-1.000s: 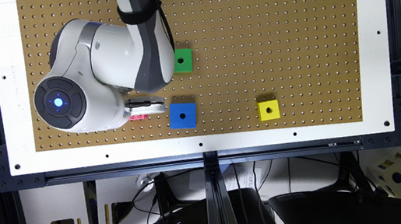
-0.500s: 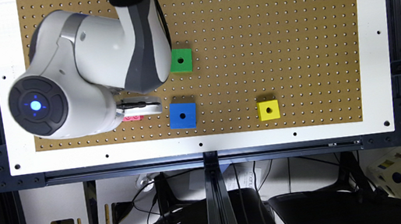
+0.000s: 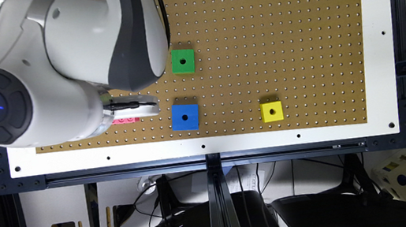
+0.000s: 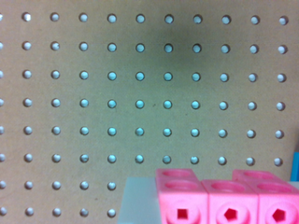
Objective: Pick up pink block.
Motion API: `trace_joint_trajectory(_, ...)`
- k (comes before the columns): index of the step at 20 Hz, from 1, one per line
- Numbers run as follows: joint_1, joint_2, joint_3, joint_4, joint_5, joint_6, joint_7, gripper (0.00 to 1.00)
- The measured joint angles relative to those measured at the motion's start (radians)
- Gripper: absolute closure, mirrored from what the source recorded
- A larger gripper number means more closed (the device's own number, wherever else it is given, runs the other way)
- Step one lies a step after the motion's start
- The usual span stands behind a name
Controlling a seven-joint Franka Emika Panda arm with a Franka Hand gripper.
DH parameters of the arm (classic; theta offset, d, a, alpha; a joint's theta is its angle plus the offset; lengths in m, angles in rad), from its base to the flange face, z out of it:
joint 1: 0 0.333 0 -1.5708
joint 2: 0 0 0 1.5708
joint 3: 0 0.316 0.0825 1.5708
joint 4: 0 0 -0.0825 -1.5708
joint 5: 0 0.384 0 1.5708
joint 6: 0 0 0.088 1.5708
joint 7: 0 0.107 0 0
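Note:
The pink block point(image 4: 229, 200) looms large and close in the wrist view, its round studs and side holes showing, well above the pegboard. A pale finger point(image 4: 138, 200) lies against one end of it. In the exterior view my gripper point(image 3: 134, 109) is a white part under the big white arm, and a strip of the pink block point(image 3: 125, 120) peeks out beneath it, near the board's front edge on the exterior view's left. The gripper is shut on the block. The arm hides most of the block from the exterior camera.
On the brown pegboard point(image 3: 273, 20) stand a blue cube point(image 3: 185, 117) just to the exterior view's right of the gripper, a green cube point(image 3: 183, 61) behind it, and a yellow cube point(image 3: 271, 111) further right. A white border and a black frame rail edge the board.
The arm has grown larger in the exterior view, rising toward the camera and drifting to the exterior view's left. The pink block has shifted left with the gripper.

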Motion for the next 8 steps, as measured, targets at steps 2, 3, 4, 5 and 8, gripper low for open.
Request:
trace_joint_trajectory(2, 0.000, -0.042, 0.000, 0.000, 0.0000, -0.041, 0.000, 1.00)
trace_joint_trajectory(3, 0.000, -0.056, 0.000, 0.000, 0.0000, -0.054, 0.000, 1.00)
trace_joint_trajectory(4, 0.000, -0.063, 0.000, 0.000, 0.0000, -0.062, 0.000, 1.00)
trace_joint_trajectory(5, 0.000, -0.064, 0.000, 0.000, 0.0000, -0.063, 0.000, 1.00)
trace_joint_trajectory(8, 0.000, -0.062, 0.000, 0.000, 0.0000, -0.063, 0.000, 1.00)
